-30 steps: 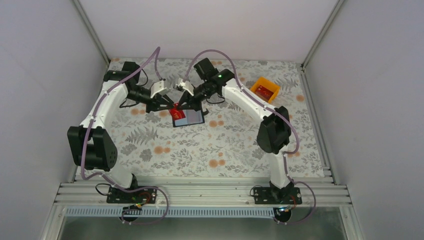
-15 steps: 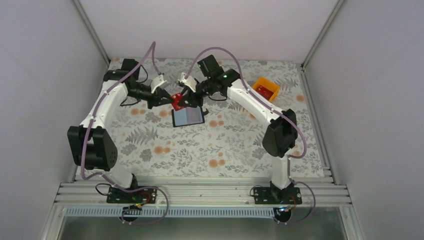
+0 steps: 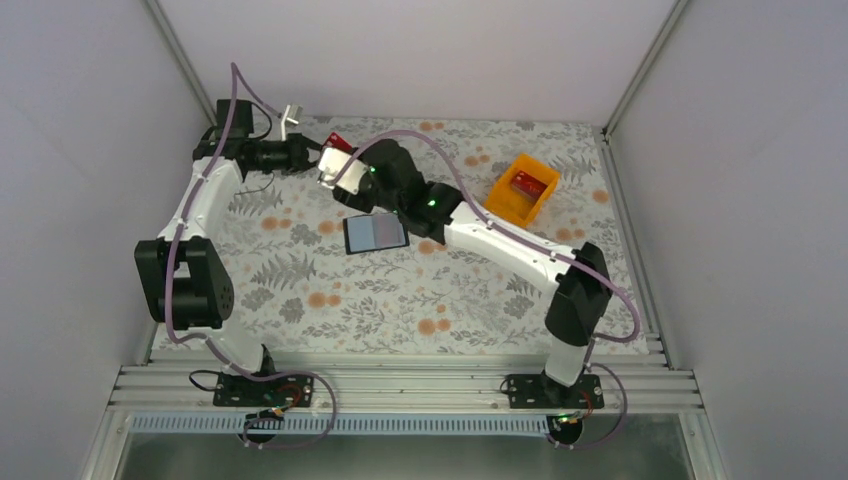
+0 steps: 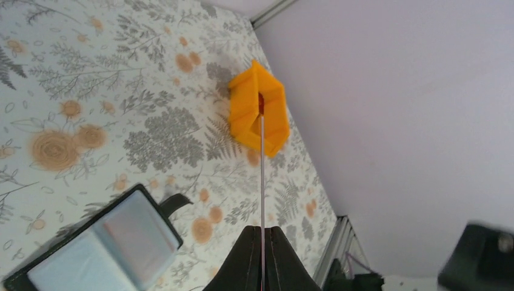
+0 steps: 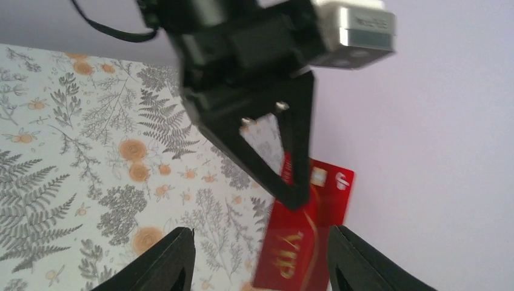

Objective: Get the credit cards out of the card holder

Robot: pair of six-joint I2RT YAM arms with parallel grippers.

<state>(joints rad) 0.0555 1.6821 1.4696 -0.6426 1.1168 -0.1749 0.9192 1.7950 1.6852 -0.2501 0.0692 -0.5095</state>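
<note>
The black card holder (image 3: 375, 233) lies open on the floral cloth, grey-blue pockets up; it also shows in the left wrist view (image 4: 103, 248). My left gripper (image 3: 322, 148) is raised at the back left and shut on a red credit card (image 3: 338, 142). From its own wrist view the card (image 4: 262, 176) appears edge-on between the pressed fingers (image 4: 251, 260). My right gripper (image 5: 260, 233) stands open, one finger on either side of the same card (image 5: 303, 242) without touching it. In the overhead view the right gripper (image 3: 338, 162) sits just below the card.
An orange bin (image 3: 505, 195) stands at the back right with another red card (image 3: 529, 183) in it; the bin (image 4: 257, 115) also shows beyond the held card. White walls close in at the back and sides.
The right gripper has opened and let go of the red card. The left gripper has closed on the card, and both arms have moved it up and away from the card holder toward the back.
</note>
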